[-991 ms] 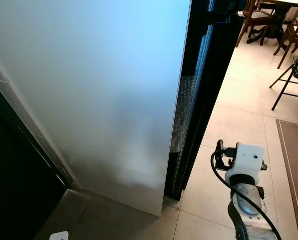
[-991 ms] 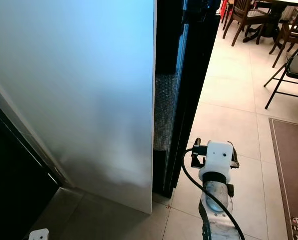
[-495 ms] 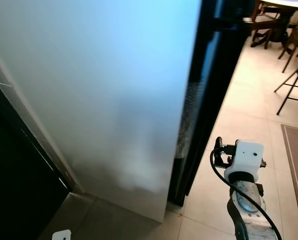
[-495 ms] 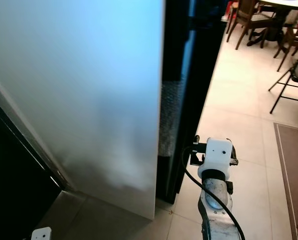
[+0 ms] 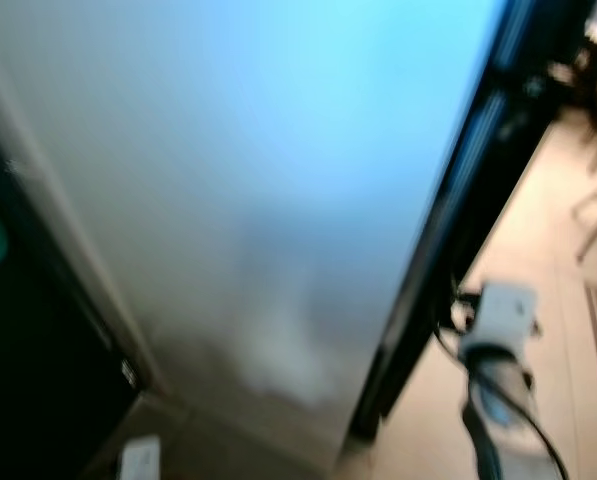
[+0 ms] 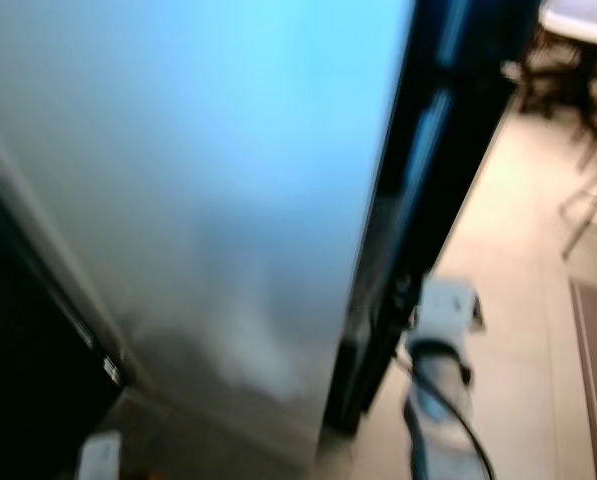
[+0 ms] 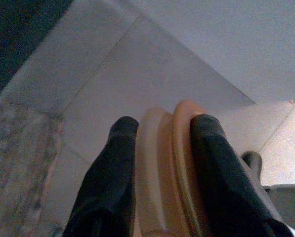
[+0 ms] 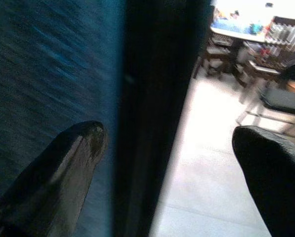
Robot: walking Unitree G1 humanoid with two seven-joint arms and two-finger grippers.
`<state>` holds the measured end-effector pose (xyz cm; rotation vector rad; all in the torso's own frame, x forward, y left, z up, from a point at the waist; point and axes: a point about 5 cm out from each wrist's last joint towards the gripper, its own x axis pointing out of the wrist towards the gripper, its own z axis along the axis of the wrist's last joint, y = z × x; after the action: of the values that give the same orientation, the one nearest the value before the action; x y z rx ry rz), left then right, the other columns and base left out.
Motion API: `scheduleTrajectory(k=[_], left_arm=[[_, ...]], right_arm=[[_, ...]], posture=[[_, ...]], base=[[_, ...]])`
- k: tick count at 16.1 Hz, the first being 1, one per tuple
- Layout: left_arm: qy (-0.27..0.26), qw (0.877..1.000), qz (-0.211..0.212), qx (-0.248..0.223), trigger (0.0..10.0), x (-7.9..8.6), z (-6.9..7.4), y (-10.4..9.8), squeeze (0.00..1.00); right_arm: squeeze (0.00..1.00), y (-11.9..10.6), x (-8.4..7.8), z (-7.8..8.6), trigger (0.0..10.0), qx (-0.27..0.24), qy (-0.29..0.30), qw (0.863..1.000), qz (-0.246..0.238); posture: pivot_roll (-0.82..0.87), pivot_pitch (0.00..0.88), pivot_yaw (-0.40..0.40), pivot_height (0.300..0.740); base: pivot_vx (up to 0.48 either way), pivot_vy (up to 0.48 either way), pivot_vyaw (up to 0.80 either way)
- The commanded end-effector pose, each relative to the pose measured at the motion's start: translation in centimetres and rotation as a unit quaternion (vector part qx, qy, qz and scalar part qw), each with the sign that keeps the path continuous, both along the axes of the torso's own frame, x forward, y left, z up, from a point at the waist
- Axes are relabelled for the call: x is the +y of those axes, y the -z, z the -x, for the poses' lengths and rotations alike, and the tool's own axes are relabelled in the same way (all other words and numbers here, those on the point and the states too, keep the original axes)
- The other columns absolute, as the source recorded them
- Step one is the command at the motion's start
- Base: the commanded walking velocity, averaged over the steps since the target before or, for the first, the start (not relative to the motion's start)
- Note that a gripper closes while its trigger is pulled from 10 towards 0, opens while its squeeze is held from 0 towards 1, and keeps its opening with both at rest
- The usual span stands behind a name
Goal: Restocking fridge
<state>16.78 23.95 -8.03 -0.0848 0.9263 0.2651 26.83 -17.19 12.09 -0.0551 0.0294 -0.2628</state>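
In a blurred head view, the pale fridge door (image 5: 248,200) stands with its broad face to the robot, with the right arm (image 5: 496,340) raised beside its dark edge above the tiled floor (image 7: 112,84). The right gripper (image 8: 172,148) is spread wide, its fingers (image 8: 63,163) apart at that edge. The left gripper (image 7: 159,148) hangs low over the floor, clamped on an orange ridged object (image 7: 162,163) whose kind cannot be made out.

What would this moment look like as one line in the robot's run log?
view: blurred | left claw: shut on orange item, above floor tiles | right claw: open, at dark fridge door edge | fridge door: ajar
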Motion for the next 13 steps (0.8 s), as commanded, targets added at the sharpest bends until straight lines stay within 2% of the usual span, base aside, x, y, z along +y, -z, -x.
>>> scheduleTrajectory(k=[1,4,6,7,9,13], left_arm=[[0.0,0.999,-0.002,0.034,10.0,0.2,1.6,0.7,0.0],[0.001,0.999,-0.002,0.036,10.0,0.2,1.8,0.8,0.0],[0.002,0.999,-0.002,0.036,10.0,0.1,1.8,0.8,0.0],[0.005,0.999,0.0,0.035,10.0,-0.2,1.5,0.7,0.0],[0.017,0.999,-0.003,0.033,10.0,-0.5,1.0,0.6,0.0],[0.02,0.999,-0.005,0.032,10.0,-0.5,0.9,0.6,0.0]], right_arm=[[0.0,-0.1,-0.2,0.2,10.0,-0.001,0.006,1.0,0.0],[0.0,-0.1,-0.5,0.3,10.0,-0.003,0.017,1.0,0.003],[0.0,-0.2,-1.1,0.3,10.0,-0.003,0.036,0.999,0.007],[0.0,0.0,-1.9,0.4,10.0,0.002,0.057,0.998,-0.002],[0.0,0.1,-2.0,0.4,10.0,0.003,0.057,0.998,-0.006],[0.0,0.1,-2.0,0.4,10.0,0.003,0.058,0.998,-0.006]], posture=[[-0.13,0.0,-0.005,0.74],[-0.13,0.0,-0.005,0.74],[-0.13,0.0,-0.005,0.74],[-0.12,0.0,-0.003,0.74],[-0.13,0.0,-0.001,0.74],[-0.13,0.0,-0.001,0.74]], base=[[0.0,0.0,0.0],[0.0,0.0,0.0],[0.0,0.0,0.0],[0.0,0.0,0.0],[0.0,0.0,0.0],[0.0,0.0,0.0]])
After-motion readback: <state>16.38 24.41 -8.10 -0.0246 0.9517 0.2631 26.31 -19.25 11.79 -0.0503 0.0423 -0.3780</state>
